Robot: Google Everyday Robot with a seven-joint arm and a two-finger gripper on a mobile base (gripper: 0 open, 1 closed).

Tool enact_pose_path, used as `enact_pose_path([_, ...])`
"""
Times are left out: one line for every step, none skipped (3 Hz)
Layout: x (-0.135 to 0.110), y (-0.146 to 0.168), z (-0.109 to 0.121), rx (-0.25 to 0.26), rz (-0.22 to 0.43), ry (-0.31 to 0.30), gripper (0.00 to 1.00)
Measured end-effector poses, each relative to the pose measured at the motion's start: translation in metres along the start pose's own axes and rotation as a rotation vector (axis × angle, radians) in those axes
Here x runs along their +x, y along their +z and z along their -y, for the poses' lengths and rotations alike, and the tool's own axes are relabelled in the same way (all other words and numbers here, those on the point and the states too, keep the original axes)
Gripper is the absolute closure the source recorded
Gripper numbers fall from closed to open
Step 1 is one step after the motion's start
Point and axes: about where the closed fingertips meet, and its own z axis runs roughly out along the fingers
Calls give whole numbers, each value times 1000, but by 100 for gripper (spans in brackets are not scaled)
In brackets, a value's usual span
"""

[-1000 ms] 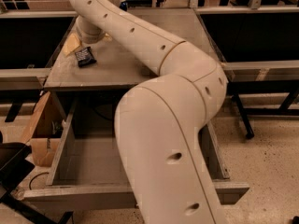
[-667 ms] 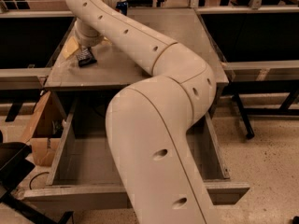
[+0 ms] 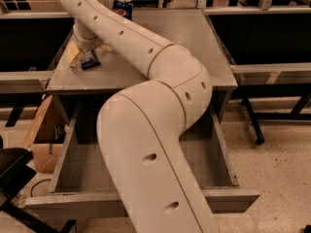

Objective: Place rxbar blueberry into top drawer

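We find the rxbar blueberry lying flat on the grey table, close to its left edge and toward the front corner. Dark wrapper, pale lettering, too small to read. Its left end touches or lies just beside a yellow finger of the gripper; we cannot tell which.

The gripper sits directly over the bar at the end of the arm, mostly hidden behind the wrist. It is about half open and closing; we cannot tell whether it is in contact with the bar.

The arm rises from the bottom of the view, bends at a large elbow over the table's front edge, and runs back and left across the tabletop.

A blue Pepsi can stands upright at the far edge of the table, well apart from the bar.

Below the table the top drawer is pulled out. The arm covers the middle of it.

A cardboard box stands on the floor just left of the drawer.
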Motion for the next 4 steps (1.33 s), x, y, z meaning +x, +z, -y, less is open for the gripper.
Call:
enact_pose_path([0, 0, 0, 0, 0, 0, 69])
enact_pose_path([0, 0, 0, 0, 0, 0, 92])
enact_pose_path([-6, -7, 1, 0, 0, 0, 100])
enact_pose_path([-12, -14, 2, 0, 0, 0, 100])
